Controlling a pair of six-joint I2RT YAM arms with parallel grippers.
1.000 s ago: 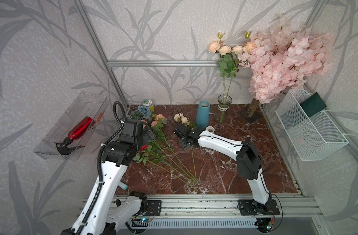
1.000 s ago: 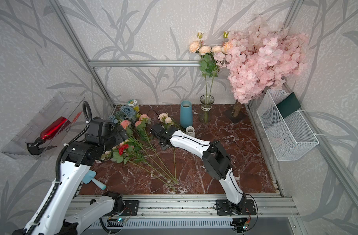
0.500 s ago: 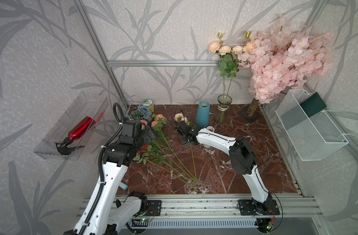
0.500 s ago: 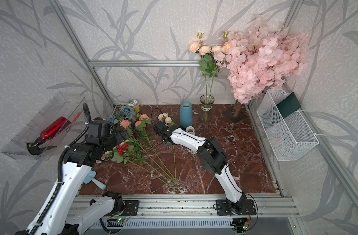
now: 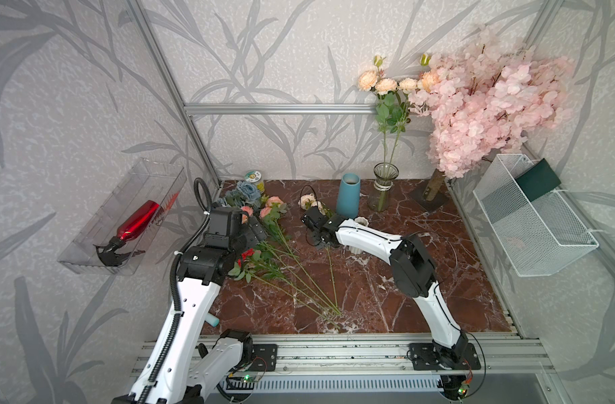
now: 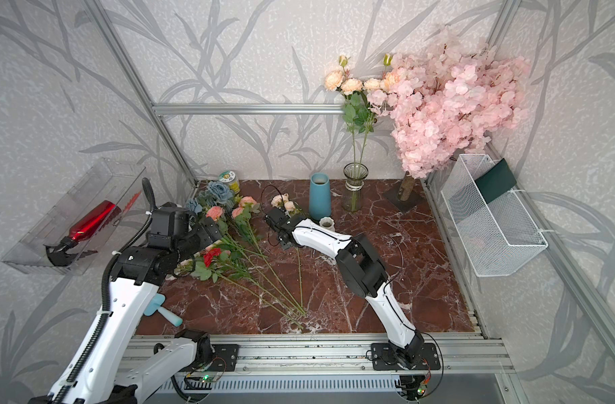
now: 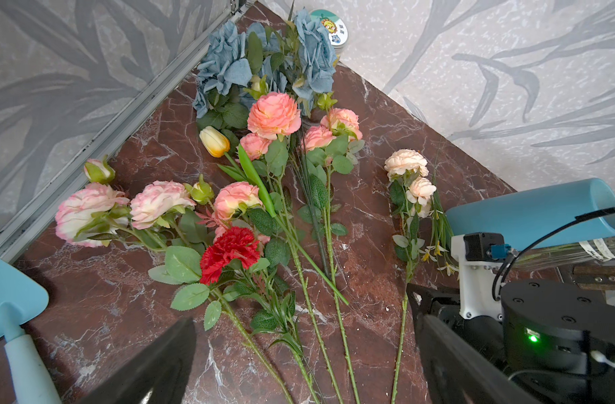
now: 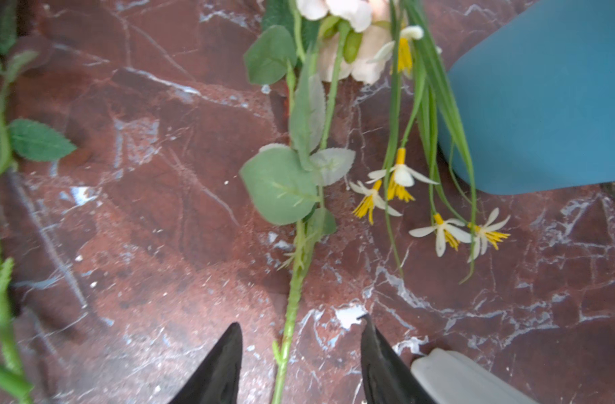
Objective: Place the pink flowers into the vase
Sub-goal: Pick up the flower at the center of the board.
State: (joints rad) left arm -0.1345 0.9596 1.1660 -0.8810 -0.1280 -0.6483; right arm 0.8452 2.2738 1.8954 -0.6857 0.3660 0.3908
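Several pink flowers [image 7: 274, 115] lie on the marble table with their stems fanned toward the front. A paler peach one [image 5: 308, 201] lies apart, beside the blue vase [image 5: 348, 199]. My right gripper [image 8: 301, 335] is open low over the table, one jaw on each side of that flower's green stem [image 8: 292, 307], not touching it. My left gripper [image 7: 306, 349] hangs wide open above the stems of the salmon and red flowers, holding nothing. The glass vase [image 5: 384, 189] at the back holds upright peach-pink flowers [image 5: 386, 84].
A small white vase [image 5: 361, 221] stands close by my right wrist. Blue-grey flowers [image 5: 246, 190] and a jar [image 5: 254, 176] fill the back left corner. A blossom tree [image 5: 488, 98] and a wire basket [image 5: 533, 224] are on the right. A blue trowel [image 6: 159, 307] lies front left.
My right gripper has moved back and left along the pale flower's stem, and its jaws have narrowed a little. The left arm has hardly moved.
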